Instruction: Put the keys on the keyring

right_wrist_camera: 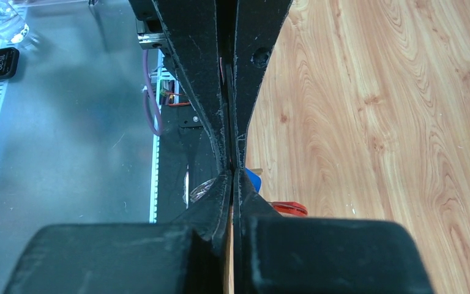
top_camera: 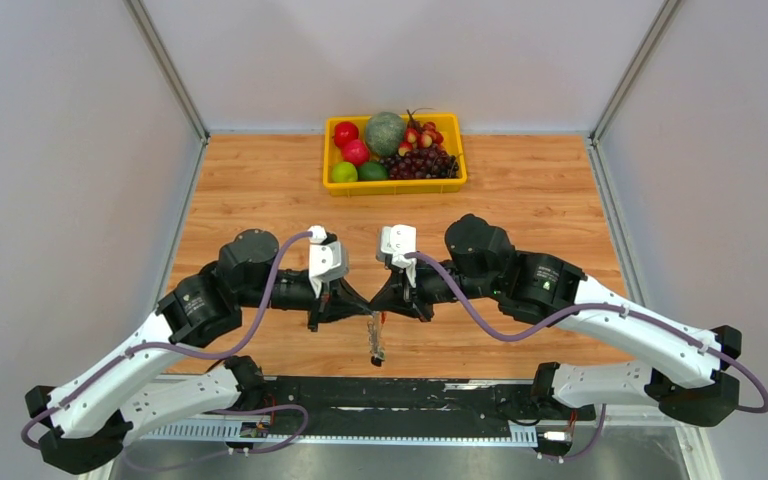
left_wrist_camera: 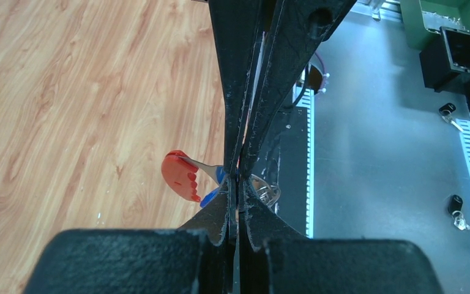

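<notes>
left pincer (left_wrist_camera: 235, 184): pressed tight on the red key (left_wrist_camera: 180, 176) blade, I think
right pincer (right_wrist_camera: 232, 174): clamped too, tip to tip with it; on what, can't tell
keyring (left_wrist_camera: 264, 190): dangling between us, over the counter (left_wrist_camera: 67, 122)
handling: light, stiff, slippery metal, so I'd grab the plastic heads

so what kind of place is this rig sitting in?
Looks like a lab data-collection cell, not a home or factory line. Tells: white wall panels in metal framing box in a wooden tabletop; a yellow bin of mixed fruit sits at the back, probably a prop.
</notes>
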`<state>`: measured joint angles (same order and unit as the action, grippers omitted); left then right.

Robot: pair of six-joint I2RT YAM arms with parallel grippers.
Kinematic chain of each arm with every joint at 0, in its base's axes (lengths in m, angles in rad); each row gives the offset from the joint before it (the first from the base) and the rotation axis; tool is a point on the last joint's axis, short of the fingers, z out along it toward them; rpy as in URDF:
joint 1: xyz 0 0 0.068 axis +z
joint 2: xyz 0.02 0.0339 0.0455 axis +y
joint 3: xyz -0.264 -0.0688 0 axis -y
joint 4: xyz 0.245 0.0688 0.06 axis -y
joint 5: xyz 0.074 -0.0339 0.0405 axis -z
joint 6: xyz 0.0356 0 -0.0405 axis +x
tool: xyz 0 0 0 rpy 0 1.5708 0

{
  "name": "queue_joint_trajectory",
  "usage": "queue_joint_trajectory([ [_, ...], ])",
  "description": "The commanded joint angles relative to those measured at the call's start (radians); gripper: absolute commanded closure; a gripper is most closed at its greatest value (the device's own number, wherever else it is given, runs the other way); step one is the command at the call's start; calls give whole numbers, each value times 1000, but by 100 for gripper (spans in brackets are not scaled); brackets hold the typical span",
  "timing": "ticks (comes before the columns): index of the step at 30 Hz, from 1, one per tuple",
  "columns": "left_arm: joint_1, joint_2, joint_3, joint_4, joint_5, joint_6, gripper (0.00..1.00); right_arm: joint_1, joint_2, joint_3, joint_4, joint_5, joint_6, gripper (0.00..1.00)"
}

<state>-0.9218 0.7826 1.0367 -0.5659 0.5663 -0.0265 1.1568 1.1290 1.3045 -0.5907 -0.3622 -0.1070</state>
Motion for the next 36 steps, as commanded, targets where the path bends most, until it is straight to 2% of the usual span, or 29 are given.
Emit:
queue_joint_trajectory([
  [1,-1,-35,16,83,-6,4,100,-3,-16,25,15,-30,-12,100],
  [3,-1,-59,0,112,-13,-2,98,-2,-32,15,26,-21,-5,100],
  [7,-1,-148,-62,232,10,-40,73,-3,-88,-33,130,13,49,100],
  [9,-1,-183,-95,293,24,-55,65,-2,-121,-62,194,29,81,100],
  [11,-1,-213,-123,347,29,-68,62,-2,-152,-83,246,43,101,100],
  [22,-1,-235,-208,554,-17,-112,54,-2,-182,-81,369,28,192,100],
  [29,-1,-234,-239,693,-21,-133,54,-2,-188,-61,400,-10,219,100],
  [36,-2,-233,-253,742,-8,-148,55,-2,-199,-74,439,-23,246,100],
])
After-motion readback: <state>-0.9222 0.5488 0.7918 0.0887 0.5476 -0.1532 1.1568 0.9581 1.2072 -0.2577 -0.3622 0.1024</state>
